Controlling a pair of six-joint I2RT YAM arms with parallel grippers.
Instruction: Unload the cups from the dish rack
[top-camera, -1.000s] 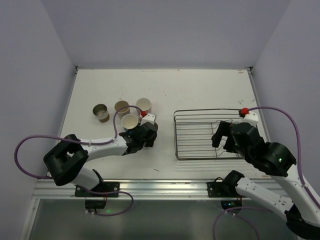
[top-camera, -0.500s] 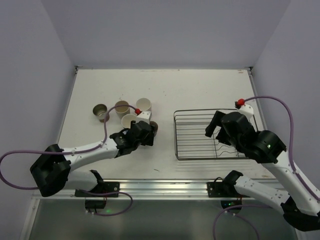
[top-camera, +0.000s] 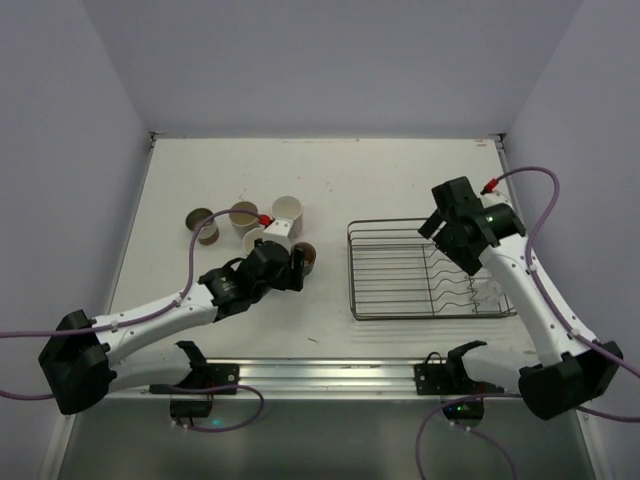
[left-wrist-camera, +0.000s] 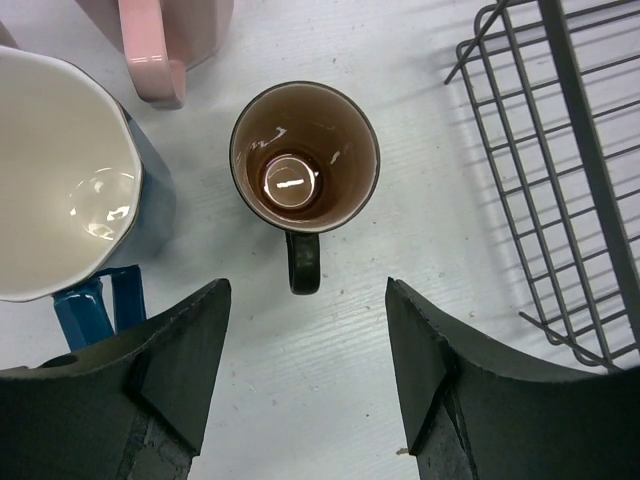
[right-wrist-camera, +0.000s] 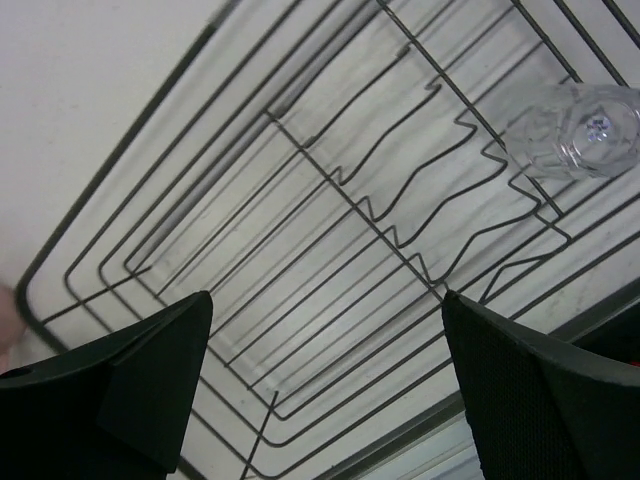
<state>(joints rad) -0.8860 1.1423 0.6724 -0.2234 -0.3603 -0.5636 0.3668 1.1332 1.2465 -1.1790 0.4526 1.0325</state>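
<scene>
Held left claw (left-wrist-camera: 305, 300) spread and empty, brown mug (left-wrist-camera: 304, 160) just ahead between its fingers, blue mug (left-wrist-camera: 60, 190) beside one finger. Held right claw (right-wrist-camera: 325, 297) spread wide over rack (right-wrist-camera: 120, 150), gripping nothing.

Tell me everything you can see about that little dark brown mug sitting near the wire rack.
The dark brown mug is small, round and glossy, seemingly ceramic. Its inside is a lighter brown and looks empty, and it has a dark handle. It stands upright on the white table, mouth up. The handle points toward the open left fingers, which do not touch it. The blue mug and dish rack flank it, both apart from it.
</scene>
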